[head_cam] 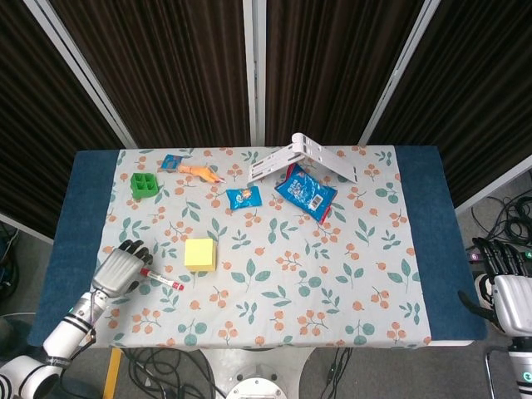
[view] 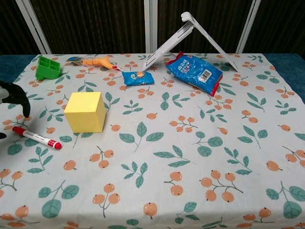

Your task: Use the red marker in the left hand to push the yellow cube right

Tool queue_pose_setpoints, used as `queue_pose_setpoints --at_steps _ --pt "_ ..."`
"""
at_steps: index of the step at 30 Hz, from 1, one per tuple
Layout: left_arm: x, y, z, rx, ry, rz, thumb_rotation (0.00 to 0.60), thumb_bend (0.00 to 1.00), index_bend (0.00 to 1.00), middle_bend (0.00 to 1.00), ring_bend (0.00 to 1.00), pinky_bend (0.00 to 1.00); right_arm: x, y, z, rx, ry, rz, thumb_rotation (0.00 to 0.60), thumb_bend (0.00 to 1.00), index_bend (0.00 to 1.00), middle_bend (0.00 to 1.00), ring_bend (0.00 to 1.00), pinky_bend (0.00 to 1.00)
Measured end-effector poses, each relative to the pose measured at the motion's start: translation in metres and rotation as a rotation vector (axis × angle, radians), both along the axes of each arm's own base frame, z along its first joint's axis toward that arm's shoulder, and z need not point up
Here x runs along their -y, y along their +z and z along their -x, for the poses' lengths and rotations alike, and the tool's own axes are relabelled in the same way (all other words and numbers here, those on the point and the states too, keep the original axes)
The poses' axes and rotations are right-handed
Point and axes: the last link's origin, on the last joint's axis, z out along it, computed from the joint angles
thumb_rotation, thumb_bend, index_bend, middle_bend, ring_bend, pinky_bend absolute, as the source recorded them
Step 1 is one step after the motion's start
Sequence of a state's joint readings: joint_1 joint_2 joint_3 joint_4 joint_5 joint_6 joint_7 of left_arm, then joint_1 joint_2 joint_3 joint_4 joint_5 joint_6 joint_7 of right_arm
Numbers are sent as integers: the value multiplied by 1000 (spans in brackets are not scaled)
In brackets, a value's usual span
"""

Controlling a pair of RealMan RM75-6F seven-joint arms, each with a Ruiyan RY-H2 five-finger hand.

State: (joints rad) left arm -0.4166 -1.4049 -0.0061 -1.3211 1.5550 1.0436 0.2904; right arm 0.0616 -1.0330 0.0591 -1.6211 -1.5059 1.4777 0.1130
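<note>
Your left hand [head_cam: 121, 268] hovers with fingers spread and empty over the cap end of the red marker [head_cam: 160, 278], whose long axis slants down and to the right. The yellow cube [head_cam: 199, 254] sits just beyond the marker's far end, to the right. Your right hand [head_cam: 503, 283] is well apart off the table's right edge, fingers loosely apart and empty.

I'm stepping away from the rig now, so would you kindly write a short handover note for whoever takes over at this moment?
Left hand: over the near-left of the table, at the cap end of the red marker, fingers apart, holding nothing.
Right hand: off the table's right edge, idle, holding nothing.
The marker lies flat on the cloth, just left and in front of the yellow cube; the two are apart.
Done: only the approach to the marker.
Left: grip the marker, bring it to the cube's left face, and push the cube right.
</note>
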Motion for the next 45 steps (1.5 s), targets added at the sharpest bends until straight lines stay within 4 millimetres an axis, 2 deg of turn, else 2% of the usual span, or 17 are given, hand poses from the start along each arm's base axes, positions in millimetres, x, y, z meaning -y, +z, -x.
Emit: queue_pose_setpoints --at_steps 6,18,22,45 --pt "-2 -12 -10 -25 12 0 600 333 457 436 209 257 0 -1 2 5 -4 -6 600 129 0 87 0 0" --pt "0 -29 -26 -49 41 10 600 336 456 550 263 257 2 -2 8 17 -11 -12 600 128 0 87 0 0" --pt "0 -32 -29 -51 42 5 600 337 473 557 269 257 3 -2 10 20 -14 -12 600 128 0 87 0 0" --pt "-3 -47 -31 -88 50 27 600 339 547 596 314 257 2 -4 18 32 -35 -13 600 128 0 87 0 0"
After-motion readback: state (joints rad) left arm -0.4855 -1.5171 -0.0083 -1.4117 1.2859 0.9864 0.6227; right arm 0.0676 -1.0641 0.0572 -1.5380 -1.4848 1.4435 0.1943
